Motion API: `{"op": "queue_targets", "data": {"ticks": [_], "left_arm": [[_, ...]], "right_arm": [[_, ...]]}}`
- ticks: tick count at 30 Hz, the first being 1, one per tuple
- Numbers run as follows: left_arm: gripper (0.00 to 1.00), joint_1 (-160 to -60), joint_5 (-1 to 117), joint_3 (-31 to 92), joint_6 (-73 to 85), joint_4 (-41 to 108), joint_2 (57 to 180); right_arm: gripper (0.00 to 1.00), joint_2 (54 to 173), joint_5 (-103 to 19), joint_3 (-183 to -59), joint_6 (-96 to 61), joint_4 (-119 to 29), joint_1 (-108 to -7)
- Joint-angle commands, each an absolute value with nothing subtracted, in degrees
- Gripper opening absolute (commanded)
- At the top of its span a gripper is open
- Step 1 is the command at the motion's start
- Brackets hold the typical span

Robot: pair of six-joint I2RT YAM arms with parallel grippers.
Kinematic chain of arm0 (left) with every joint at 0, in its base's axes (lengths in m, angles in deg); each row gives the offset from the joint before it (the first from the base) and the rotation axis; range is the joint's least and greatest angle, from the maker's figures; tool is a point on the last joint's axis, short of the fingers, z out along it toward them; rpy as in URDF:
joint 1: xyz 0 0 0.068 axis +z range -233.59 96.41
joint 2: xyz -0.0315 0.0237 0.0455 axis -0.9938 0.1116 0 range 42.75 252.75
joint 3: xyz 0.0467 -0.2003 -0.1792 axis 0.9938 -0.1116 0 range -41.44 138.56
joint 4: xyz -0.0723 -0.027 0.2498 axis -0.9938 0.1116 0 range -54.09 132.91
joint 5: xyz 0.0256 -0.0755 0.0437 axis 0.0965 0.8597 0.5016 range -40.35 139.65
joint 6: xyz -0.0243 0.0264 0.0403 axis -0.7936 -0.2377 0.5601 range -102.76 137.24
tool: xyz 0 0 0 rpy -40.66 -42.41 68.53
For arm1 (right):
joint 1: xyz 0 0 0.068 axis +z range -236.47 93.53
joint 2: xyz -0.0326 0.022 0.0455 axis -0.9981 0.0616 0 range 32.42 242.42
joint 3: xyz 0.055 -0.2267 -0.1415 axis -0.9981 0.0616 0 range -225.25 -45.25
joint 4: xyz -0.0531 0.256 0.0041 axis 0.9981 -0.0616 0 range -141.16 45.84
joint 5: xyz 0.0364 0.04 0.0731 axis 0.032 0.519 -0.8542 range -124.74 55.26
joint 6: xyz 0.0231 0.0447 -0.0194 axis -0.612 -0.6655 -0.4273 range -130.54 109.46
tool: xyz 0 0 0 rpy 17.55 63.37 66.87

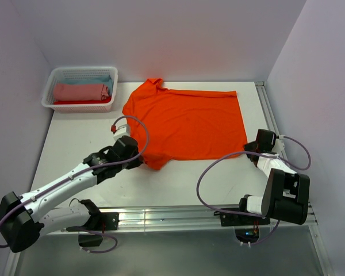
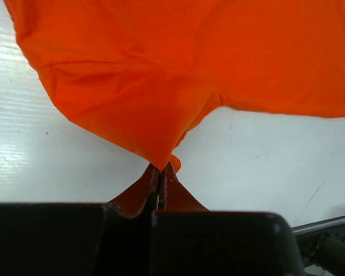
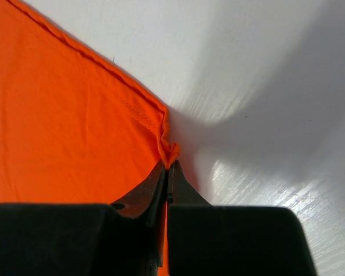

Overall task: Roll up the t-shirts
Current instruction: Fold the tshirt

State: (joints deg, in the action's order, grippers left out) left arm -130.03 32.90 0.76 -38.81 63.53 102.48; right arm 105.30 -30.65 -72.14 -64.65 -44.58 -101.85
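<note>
A bright orange t-shirt (image 1: 187, 121) lies spread flat on the white table, neck to the left. My left gripper (image 1: 139, 161) is shut on its near left sleeve tip; in the left wrist view the cloth (image 2: 161, 86) is pinched at the gripper (image 2: 161, 170). My right gripper (image 1: 248, 148) is shut on the near right hem corner; in the right wrist view the bunched corner (image 3: 169, 150) sits at the gripper (image 3: 169, 167), with the shirt (image 3: 63, 126) to the left. Other folded t-shirts, salmon-pink (image 1: 80, 92), pale blue (image 1: 100, 80) and red (image 1: 80, 102), lie in the basket.
A white plastic lattice basket (image 1: 50, 91) stands at the table's back left corner. A metal rail (image 1: 161, 217) runs along the near edge, another along the right edge (image 1: 267, 109). Walls close in on the left, back and right.
</note>
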Motion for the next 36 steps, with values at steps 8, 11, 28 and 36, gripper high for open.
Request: {"op": "queue_targets", "data": {"ticks": [8,11,28,36], "left_arm": [[0.0,-124.29,36.38,9.09,-32.25,62.19,106.12],[0.0,-123.32,37.08,11.37,-31.02,62.89,108.04],[0.0,-117.08,39.28,17.8,-25.83,64.13,113.59],[0.0,-114.89,39.9,21.66,-23.37,64.48,116.84]], "right_arm": [[0.0,108.18,-33.6,-77.93,-63.54,-46.53,-102.12],[0.0,108.44,-33.16,-80.39,-63.8,-49.33,-102.12],[0.0,115.56,-33.43,-93.66,-65.74,-59.62,-102.2],[0.0,117.23,-32.37,-96.13,-66.44,-60.68,-102.2]]}}
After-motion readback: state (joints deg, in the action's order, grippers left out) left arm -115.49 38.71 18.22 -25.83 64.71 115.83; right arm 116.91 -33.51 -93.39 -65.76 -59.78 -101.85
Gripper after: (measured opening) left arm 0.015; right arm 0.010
